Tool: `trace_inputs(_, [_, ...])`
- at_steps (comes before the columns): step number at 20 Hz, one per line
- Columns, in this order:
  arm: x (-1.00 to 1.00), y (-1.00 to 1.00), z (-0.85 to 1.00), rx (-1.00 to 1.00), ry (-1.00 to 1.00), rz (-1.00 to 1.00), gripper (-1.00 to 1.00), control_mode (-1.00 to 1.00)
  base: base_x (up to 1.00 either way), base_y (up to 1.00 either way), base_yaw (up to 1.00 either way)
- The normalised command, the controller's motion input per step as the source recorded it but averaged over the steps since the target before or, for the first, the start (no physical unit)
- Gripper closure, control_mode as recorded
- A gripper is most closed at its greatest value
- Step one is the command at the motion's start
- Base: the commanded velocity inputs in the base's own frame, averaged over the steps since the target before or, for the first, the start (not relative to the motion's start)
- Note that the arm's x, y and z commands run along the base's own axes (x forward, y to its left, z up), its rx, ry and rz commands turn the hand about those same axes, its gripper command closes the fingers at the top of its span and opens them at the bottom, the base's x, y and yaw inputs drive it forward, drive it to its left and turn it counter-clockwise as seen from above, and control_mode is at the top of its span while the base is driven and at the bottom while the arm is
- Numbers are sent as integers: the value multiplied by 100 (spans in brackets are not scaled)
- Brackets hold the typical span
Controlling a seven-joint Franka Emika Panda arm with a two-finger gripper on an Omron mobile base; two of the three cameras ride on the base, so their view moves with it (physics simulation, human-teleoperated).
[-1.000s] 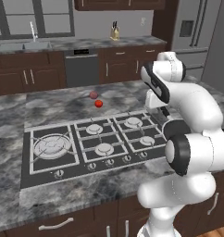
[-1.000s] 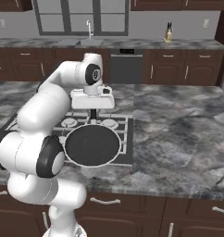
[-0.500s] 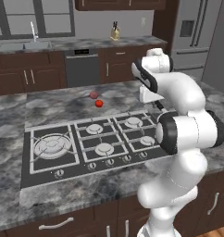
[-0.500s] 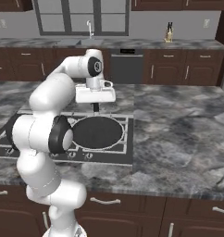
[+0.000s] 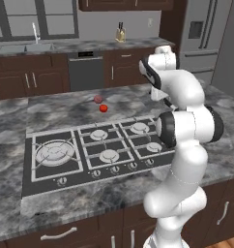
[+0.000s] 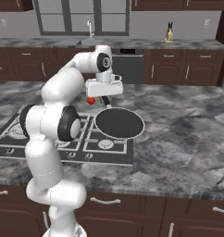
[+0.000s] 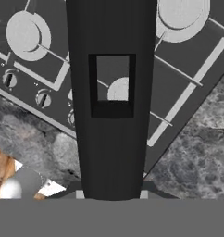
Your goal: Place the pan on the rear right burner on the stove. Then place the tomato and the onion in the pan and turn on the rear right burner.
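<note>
The pan (image 6: 119, 123), a round dark disc with a thin grey rim, hangs level in the air over the right end of the stove (image 6: 14, 139). My gripper (image 6: 105, 100) is shut on its short black handle (image 7: 113, 92), which runs up the middle of the hand view. The rear right burner (image 5: 139, 127) lies just left of my arm. The bright red tomato (image 5: 104, 108) and the duller onion (image 5: 97, 99) rest on the counter behind the stove. From the right, the tomato (image 6: 90, 100) peeks out beside my hand.
Small round knobs (image 5: 114, 170) line the stove's front edge, two of them (image 7: 42, 98) left of the handle in the hand view. The large multi-ring burner (image 5: 54, 153) is at the left. Grey marble counter (image 6: 188, 134) stretches to the right of the stove. Cabinets and a sink stand at the back.
My arm has swung up and back, carrying the pan right and farther from the stove's front edge. Tomato and onion have not moved.
</note>
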Motion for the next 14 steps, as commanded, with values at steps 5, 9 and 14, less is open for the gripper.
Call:
trace_inputs(5, [-5,-41,0,34,-18,41,100,-100,0,0,0])
trace_inputs(9, [-10,-7,0,2,-14,56,100,-100,0,0,0])
trace_inputs(14, [-5,0,0,-3,-15,59,100,-100,0,0,0])
